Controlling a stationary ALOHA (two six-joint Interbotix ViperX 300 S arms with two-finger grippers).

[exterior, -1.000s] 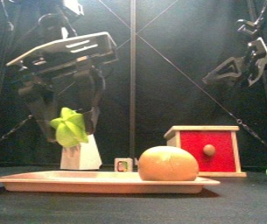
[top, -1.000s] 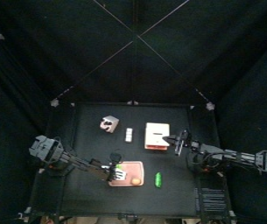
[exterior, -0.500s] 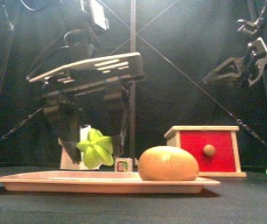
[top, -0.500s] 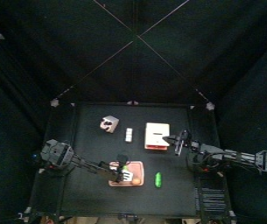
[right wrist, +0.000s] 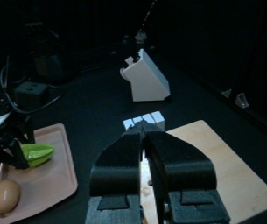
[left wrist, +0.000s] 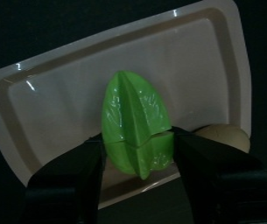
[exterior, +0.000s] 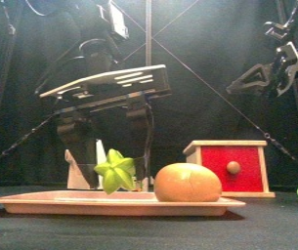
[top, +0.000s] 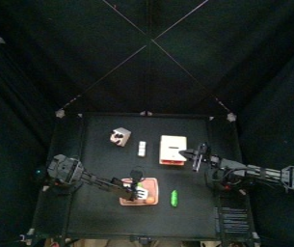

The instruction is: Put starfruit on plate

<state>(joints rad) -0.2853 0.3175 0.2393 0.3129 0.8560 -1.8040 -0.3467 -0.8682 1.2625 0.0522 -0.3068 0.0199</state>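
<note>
Left pincer (left wrist: pixel 138 171): black jaws clenched on the starfruit (left wrist: pixel 135 122), glossy green and ridged, held low over the plate (left wrist: pixel 53 96), a flat salmon tray with rounded corners. Beside it, a smooth orange ball (exterior: pixel 190 182). Cream block (exterior: pixel 227 164), red-faced. Right pincer (right wrist: pixel 146 147): clenched, empty, raised above the desk (right wrist: pixel 101 105).

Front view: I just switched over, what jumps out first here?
The bright green starfruit stands out, clamped in the left gripper just above the salmon plate. Beside it on the plate sits a round orange fruit, with the red-faced block behind. The right gripper hangs over the block's cream top, holding nothing.
</note>
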